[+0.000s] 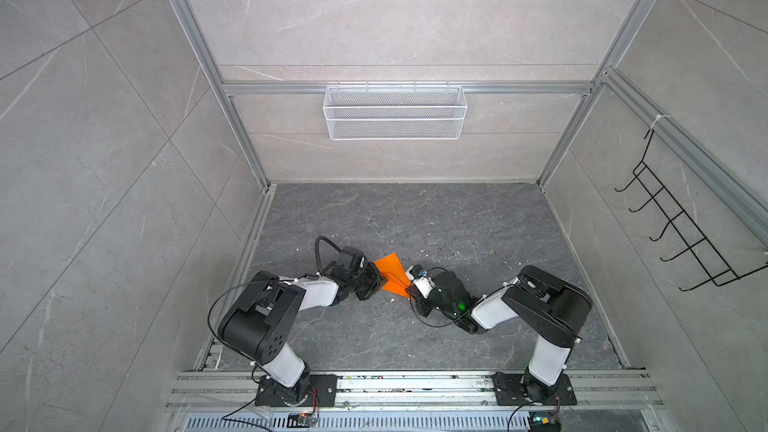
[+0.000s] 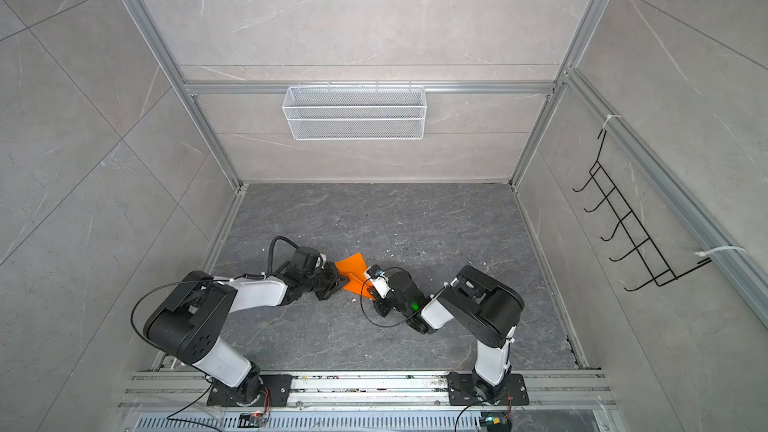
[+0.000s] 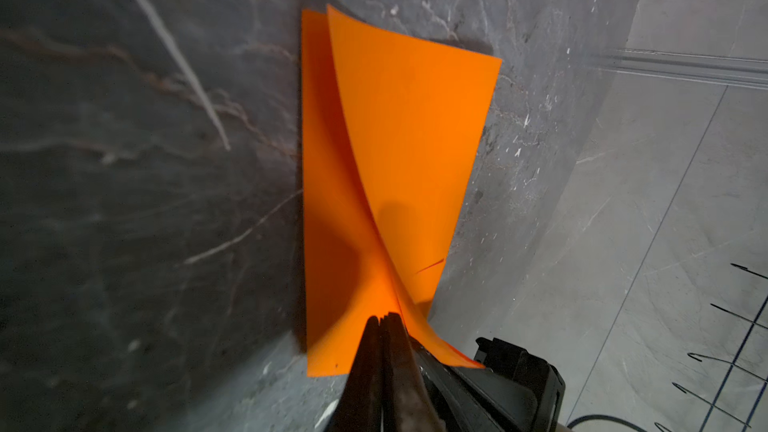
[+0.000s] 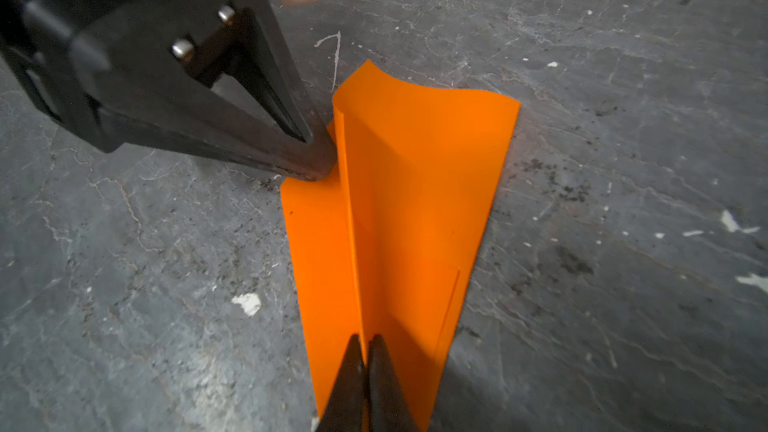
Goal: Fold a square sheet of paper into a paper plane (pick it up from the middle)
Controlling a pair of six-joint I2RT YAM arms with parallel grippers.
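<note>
A: While the left arm (image 1: 266, 317) and the right arm (image 1: 548, 309) stand on the silver aluminium rail (image 1: 415, 386) at the near edge, where do their tips reach?

B: To the middle of the dark grey veined stone tabletop (image 1: 436, 218). They meet at the bright orange folded paper plane (image 1: 390, 274), a thin tapering dart lying on the stone with a raised centre crease and a wing spread to each side.

A: And the jaws?

B: The right gripper (image 4: 365, 340) is pinched onto the crease at the narrow end, only the paper's thickness between its fingers. The left gripper (image 3: 381, 320) reaches in from the side, nearer the wide end, and is clamped tight on the folded layers there.

A: What worries you?

B: Two hard grips on one thin sheet. If the arms pull apart or twist against each other, I'd expect a tear along the crease. If one lets go early, the fold could spring open, and the far wing corner curls up off the stone. A drag across that gritty surface might crumple the flat wing too.

A: Anything beyond?

B: Only the white wire mesh basket (image 1: 395, 130) hung on the back wall and the black wire hook rack on the right wall, well apart from all this
</note>
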